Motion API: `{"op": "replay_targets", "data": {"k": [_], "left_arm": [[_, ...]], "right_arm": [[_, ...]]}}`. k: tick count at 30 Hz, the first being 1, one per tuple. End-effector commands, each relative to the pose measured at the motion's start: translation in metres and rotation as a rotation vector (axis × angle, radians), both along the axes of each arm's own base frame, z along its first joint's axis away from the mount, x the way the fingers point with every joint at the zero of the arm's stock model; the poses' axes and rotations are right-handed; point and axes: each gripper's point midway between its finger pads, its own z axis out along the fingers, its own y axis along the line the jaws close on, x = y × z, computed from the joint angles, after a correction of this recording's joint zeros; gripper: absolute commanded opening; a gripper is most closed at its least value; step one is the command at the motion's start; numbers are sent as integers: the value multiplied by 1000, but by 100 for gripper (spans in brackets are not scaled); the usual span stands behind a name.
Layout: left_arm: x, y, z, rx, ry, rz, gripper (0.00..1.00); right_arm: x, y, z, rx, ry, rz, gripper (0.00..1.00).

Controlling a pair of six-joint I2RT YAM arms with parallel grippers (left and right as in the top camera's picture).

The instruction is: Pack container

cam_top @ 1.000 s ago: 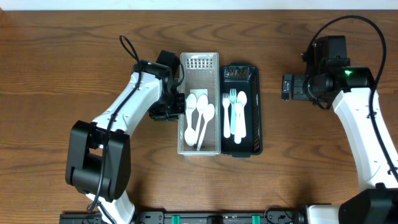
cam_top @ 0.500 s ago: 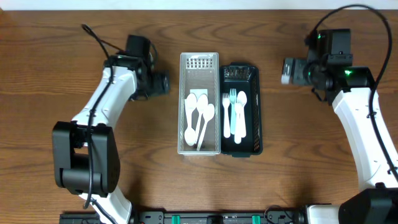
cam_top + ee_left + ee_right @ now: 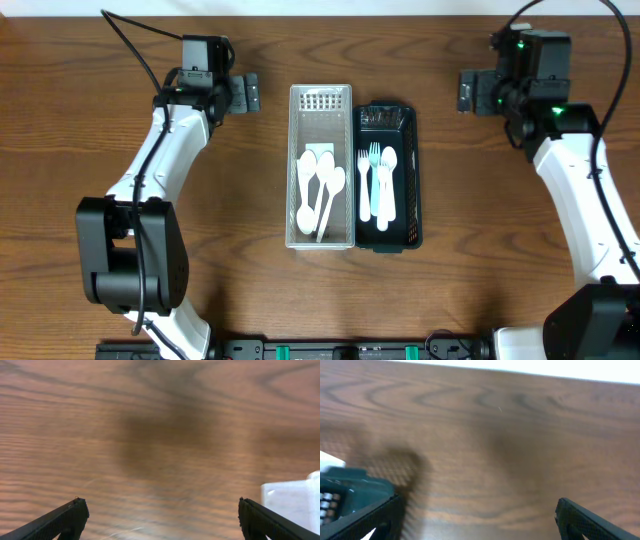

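The left jaws have pulled off the white basket (image 3: 320, 100), so both jaws now gape wide and empty over bare counter (image 3: 480, 200), with the spoons (image 3: 320, 185) and forks (image 3: 373, 180) lying binned between them, so packing looks finished.

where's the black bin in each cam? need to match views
Overhead: black bin, centre, right beside the white basket.
Left wrist: not in it.
Right wrist: lower left corner.
Shared landmark: white basket, also at left wrist's lower right.
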Motion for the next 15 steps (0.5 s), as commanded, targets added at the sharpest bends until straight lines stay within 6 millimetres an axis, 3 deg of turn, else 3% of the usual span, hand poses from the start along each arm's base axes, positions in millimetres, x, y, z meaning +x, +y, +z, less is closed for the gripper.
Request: {"op": "replay_targets", "data": {"k": [1,6,15], "left_arm": [[-4,19,27,98,-33,6,98],[-20,30,45,72,-40,60,98],[-68,34,129,15,-284,109,98]], "right_arm": [[-4,-17,-6,-21,29,-33,99],[-13,-19,-4,-22,46,-36,99],[-60,-18,-7,-22,-30,-37,99]]}}
